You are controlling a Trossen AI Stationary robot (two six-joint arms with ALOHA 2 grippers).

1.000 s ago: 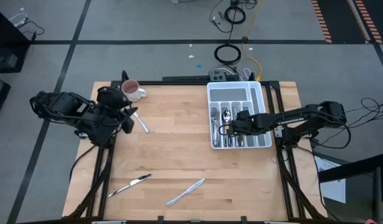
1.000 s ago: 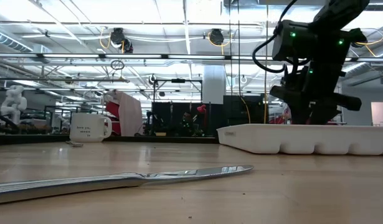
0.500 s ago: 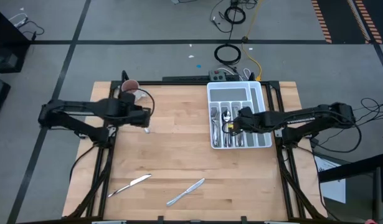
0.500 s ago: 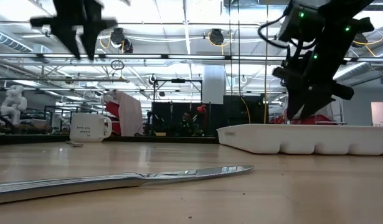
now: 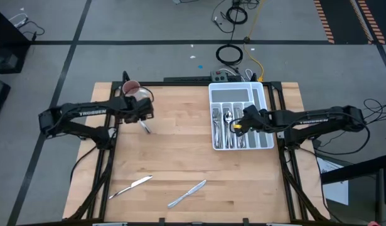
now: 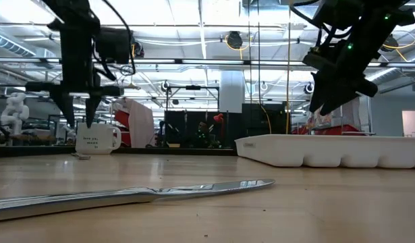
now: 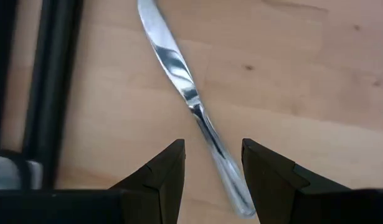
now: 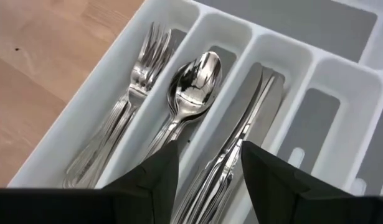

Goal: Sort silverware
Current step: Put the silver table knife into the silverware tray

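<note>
My left hand (image 7: 211, 163) released, straddling knife (image 7: 190, 102) near mug (image 5: 131, 89); next: descend, pinch handle. Right hand (image 8: 207, 165) released, empty above tray (image 8: 85, 112).

Both arms shifted, cutlery untouched.

Swung out from the desk's left edge: left end effector (image 5: 144, 115), now poised open above the shiny silver table knife (image 5: 144, 127). Risen out of the white divided plastic tray (image 5: 263, 94): right end effector (image 5: 238, 124), fingers parted.
</note>
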